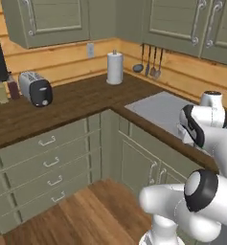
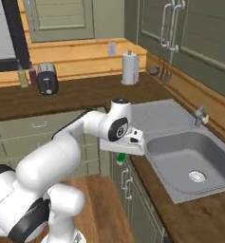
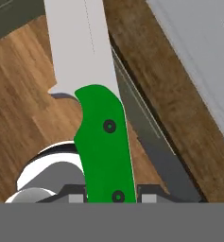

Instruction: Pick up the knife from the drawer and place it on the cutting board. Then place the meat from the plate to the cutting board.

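gripper (image 3: 111,198) clamped on green-handled knife (image 3: 97,108), blade pointing away along the fingers

One knife (image 3: 101,118), green-handled with a pale blade, is counted. One toaster (image 1: 36,88) and one paper towel roll (image 1: 115,68) are recorded on the worktop (image 1: 81,103), the roll at its back corner. Two bottles (image 1: 5,88) are noted at the left edge. Three utensils (image 1: 151,64) are seen hung on the wall. One sink (image 2: 192,163) with one tap (image 2: 199,115) is counted. Four drawer handles (image 1: 51,162) are tallied below the worktop.
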Robot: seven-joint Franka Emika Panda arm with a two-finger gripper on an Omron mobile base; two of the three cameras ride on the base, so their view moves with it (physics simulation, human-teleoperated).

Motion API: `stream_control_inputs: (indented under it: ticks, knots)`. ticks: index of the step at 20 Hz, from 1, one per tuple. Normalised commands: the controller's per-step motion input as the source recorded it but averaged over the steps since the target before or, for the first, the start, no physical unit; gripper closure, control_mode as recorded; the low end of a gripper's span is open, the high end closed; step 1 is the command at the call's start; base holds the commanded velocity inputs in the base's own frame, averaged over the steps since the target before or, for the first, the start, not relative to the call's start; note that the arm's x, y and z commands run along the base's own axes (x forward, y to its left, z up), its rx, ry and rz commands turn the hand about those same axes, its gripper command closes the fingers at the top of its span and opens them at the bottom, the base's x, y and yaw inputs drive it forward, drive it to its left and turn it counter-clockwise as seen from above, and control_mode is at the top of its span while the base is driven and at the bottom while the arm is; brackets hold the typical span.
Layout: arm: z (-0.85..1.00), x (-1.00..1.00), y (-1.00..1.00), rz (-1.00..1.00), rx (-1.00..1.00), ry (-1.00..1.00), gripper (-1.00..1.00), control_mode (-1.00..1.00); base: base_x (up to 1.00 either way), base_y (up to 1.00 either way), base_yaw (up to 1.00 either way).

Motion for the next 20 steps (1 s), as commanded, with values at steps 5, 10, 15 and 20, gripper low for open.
stream_control_inputs:
  ticks: [5, 10, 15, 20]
  knots:
    - [0.0, 0.0, 0.0, 0.0, 0.0, 0.0, 1.0, 1.0, 0.18, 0.42, 0.9]
    - [0.0, 0.0, 0.0, 0.0, 0.0, 0.0, 1.0, 1.0, 0.0, 0.46, 0.96]
    - [0.0, 0.0, 0.0, 0.0, 0.0, 0.0, 1.0, 1.0, 0.0, 0.3, 1.0]
    - [0.0, 0.0, 0.0, 0.0, 0.0, 0.0, 1.0, 1.0, 0.0, 0.27, 1.0]
